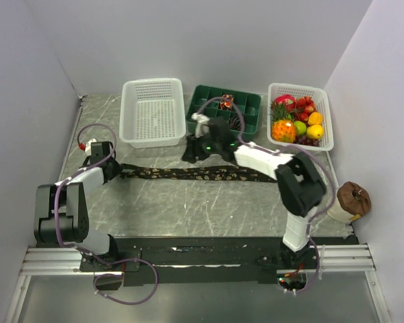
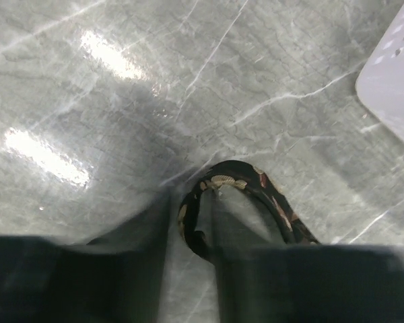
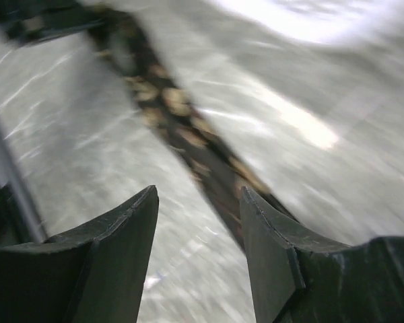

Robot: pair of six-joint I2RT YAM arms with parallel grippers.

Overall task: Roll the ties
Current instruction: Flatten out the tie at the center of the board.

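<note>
Right gripper [image 3: 198, 195] fingers fill the bottom of the right wrist view. The jaws stand well apart with table and part of the tie showing between them, and nothing is held. The tie [image 3: 182, 121] runs just behind the right-hand finger, blurred.

Left gripper [image 2: 190, 202]: jaws show a narrow gap. The tie's end curls in a loop around one fingertip, and one strand lies in the gap. Whether it is clamped cannot be told; the fingers are blurred.

Edges and room:
- Walls close the table on the left, back and right.
- A rail [image 1: 188, 259] carrying both arm bases runs along the near edge.
- Open table surface lies between the tie and the rail.

Containers, along the back edge:
- Left: white basket [image 1: 153, 82].
- Middle: green tray [image 1: 252, 108] with compartments; a small reddish coil [image 1: 225, 103] sits in a back compartment. The right arm hides part of the tray.
- Right: second white basket [image 1: 326, 121] holding mixed fruit [image 1: 296, 126].

Tie: a long, narrow, dark strip with tan speckles. It lies flat and nearly straight across mid-table, from the left gripper to beneath the right forearm.
</note>
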